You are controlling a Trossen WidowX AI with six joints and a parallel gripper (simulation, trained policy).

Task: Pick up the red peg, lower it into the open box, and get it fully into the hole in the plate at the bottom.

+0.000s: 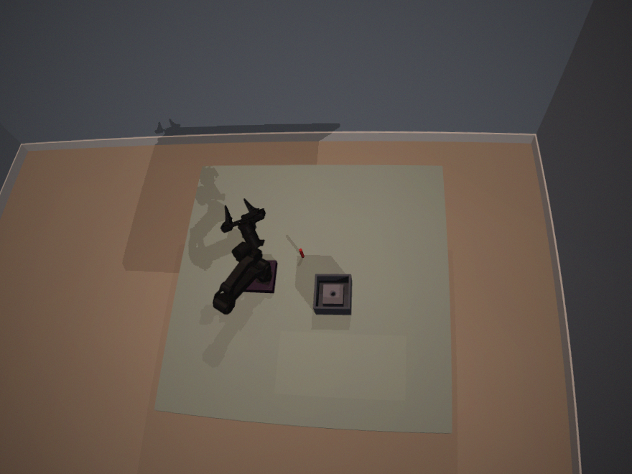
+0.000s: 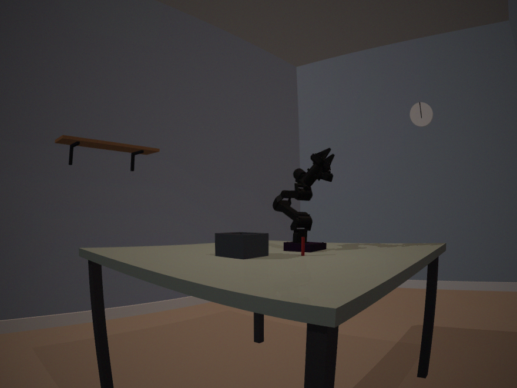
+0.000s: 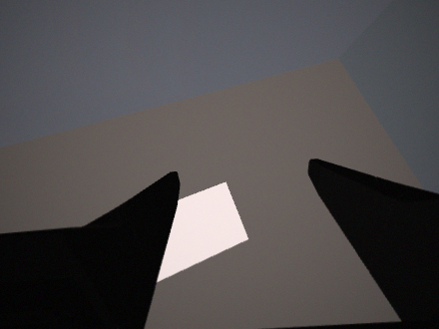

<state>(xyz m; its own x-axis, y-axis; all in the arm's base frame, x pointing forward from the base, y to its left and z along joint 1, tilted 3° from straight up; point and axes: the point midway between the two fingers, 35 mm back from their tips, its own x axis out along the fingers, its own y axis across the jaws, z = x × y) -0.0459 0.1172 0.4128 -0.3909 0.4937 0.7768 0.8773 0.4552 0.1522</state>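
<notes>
You're seeing the gripper (image 1: pixel 235 202) (image 2: pixel 332 151) (image 3: pixel 242 171) pointing upward, high over the table (image 1: pixel 368 210) (image 2: pixel 275 276), fingers standing wide apart, nothing between them. Red peg (image 1: pixel 301 253) (image 2: pixel 302 246) is standing upright on the tabletop, outside the open box (image 1: pixel 348 295) (image 2: pixel 241 246), between it and the arm's base (image 1: pixel 267 288) (image 2: pixel 317 247), touching neither. Your plate (image 1: pixel 325 300) is lying inside the box, its hole showing from the top. Wrist view is facing the ceiling (image 3: pixel 249 128) and a bright panel (image 3: pixel 207 232).
</notes>
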